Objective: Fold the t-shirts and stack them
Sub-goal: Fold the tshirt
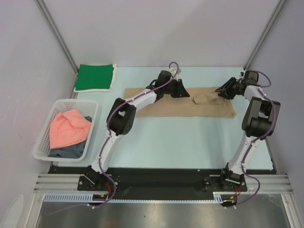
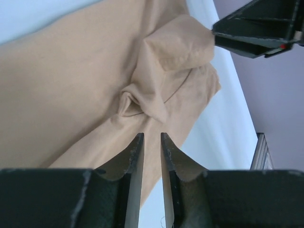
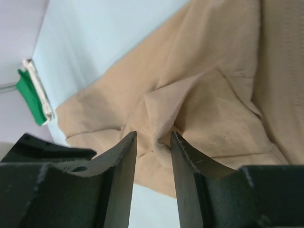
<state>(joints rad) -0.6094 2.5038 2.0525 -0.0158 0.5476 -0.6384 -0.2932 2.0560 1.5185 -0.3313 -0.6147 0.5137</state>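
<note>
Two grippers are meeting over the tan shirt (image 1: 213, 111), which is lying as a long band across the far middle of the table (image 1: 190, 142). Folding this shirt looks like the step in hand, around a sleeve or end flap.

- **Right gripper** (image 3: 153, 135): it is holding its jaws part open around a raised ridge of the cloth. In the left wrist view its tip is touching the corner of a doubled-over flap.
- **Left gripper** (image 2: 152, 137): it is holding its jaws nearly together, with a crease running up to their tips. I cannot tell whether any cloth is pinched there.

By my reading, the next move is calling for the flap to be carried over the band and laid flat. The pucker between the two grippers needs drawing out so it is not folded in. The fingers are working close together, so they risk knocking each other. The left arm is also reaching across part of the band.

The green shirt (image 1: 95, 77) is sitting folded at the far left corner, well apart, likely the base of the stack. The basket (image 1: 45, 137) on the left is holding the pink shirt (image 1: 70, 128) over the grey shirt (image 1: 66, 152), both crumpled and not yet folded.
</note>
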